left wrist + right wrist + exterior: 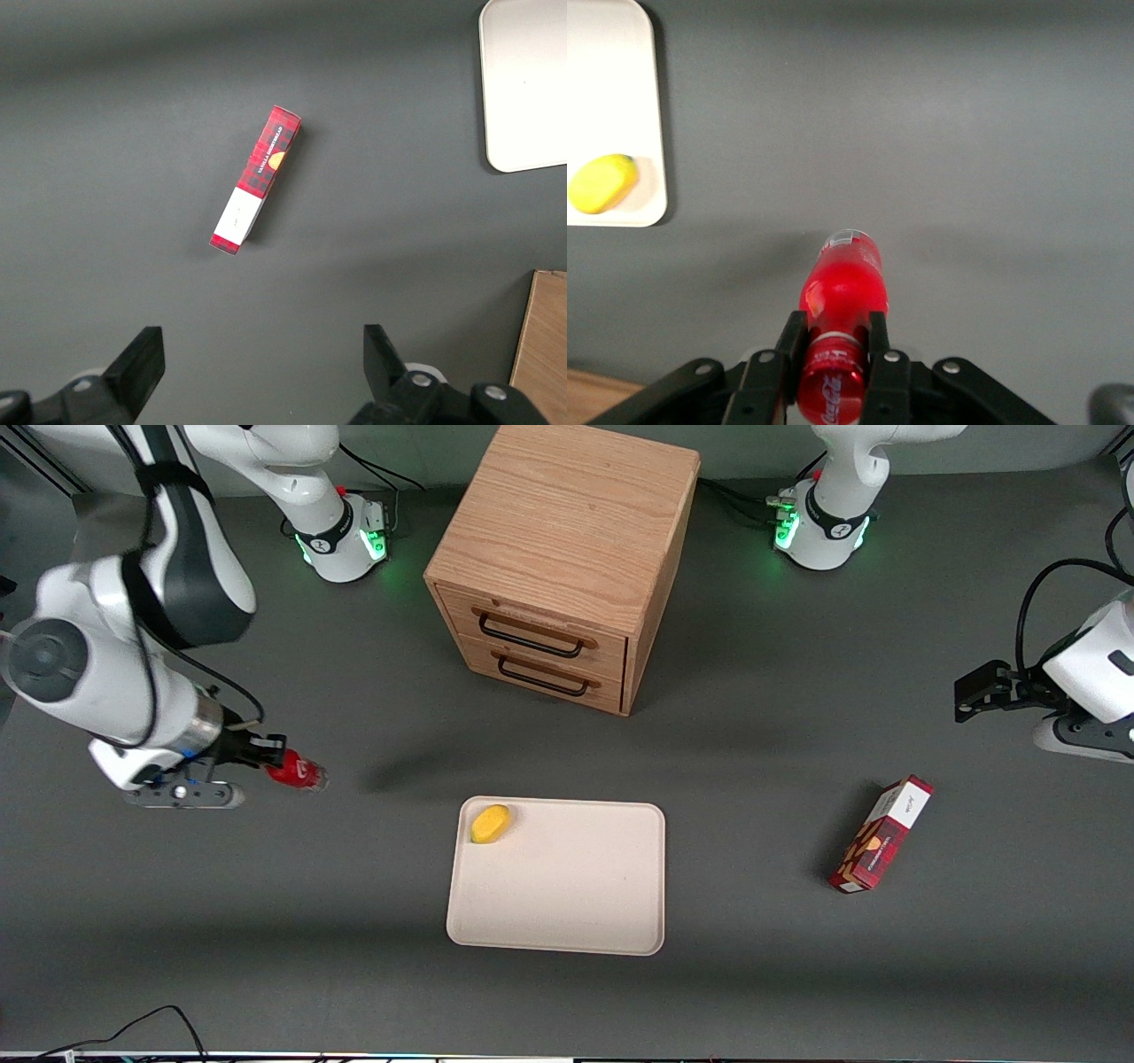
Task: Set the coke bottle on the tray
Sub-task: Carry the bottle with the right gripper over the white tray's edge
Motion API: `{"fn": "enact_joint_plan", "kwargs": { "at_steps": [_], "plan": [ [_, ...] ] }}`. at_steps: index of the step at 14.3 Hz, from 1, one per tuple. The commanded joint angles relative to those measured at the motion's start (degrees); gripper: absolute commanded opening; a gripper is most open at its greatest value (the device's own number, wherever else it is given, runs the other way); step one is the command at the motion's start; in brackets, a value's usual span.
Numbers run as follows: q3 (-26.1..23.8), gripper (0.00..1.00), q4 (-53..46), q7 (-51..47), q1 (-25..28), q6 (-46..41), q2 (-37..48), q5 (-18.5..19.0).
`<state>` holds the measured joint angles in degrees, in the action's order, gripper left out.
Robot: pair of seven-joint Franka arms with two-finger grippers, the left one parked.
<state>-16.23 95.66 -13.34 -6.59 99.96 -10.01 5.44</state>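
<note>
The coke bottle (297, 771) is a small red bottle held upright above the grey table, toward the working arm's end. My right gripper (267, 760) is shut on it, one black finger (791, 341) on each side of its body, and its clear base (849, 241) sticks out past the fingertips. The wrist view shows the white lettering between the fingers. The cream tray (567, 921) lies flat at the table's middle, well apart from the bottle; one corner of the tray (616, 106) shows in the wrist view.
A yellow fruit (490, 823) lies in a tray corner. A wooden two-drawer cabinet (563, 558) stands farther from the front camera than the tray. A red rectangular carton (881, 834) lies toward the parked arm's end.
</note>
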Motion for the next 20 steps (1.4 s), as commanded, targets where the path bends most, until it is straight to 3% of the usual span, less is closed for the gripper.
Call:
{"fn": "enact_joint_plan", "kwargs": {
  "at_steps": [1, 3, 6, 12, 17, 20],
  "plan": [
    [0.0, 0.0, -11.9, -1.3, -0.1, -10.8, -0.5, -1.8],
    [0.1, 0.0, -17.5, -1.3, -0.3, -14.6, -1.5, -5.0],
    [-0.2, 0.0, -19.1, 1.4, 0.9, -14.0, -2.5, -5.5],
    [0.3, 0.0, -24.3, -1.1, 12.0, 0.0, -14.4, -4.6],
    [1.2, 0.0, -33.3, -6.2, 19.7, 8.0, -30.4, 2.8],
    [7.2, 0.0, -33.7, -8.7, 25.0, 14.9, -34.2, 3.9]
  ]
}}
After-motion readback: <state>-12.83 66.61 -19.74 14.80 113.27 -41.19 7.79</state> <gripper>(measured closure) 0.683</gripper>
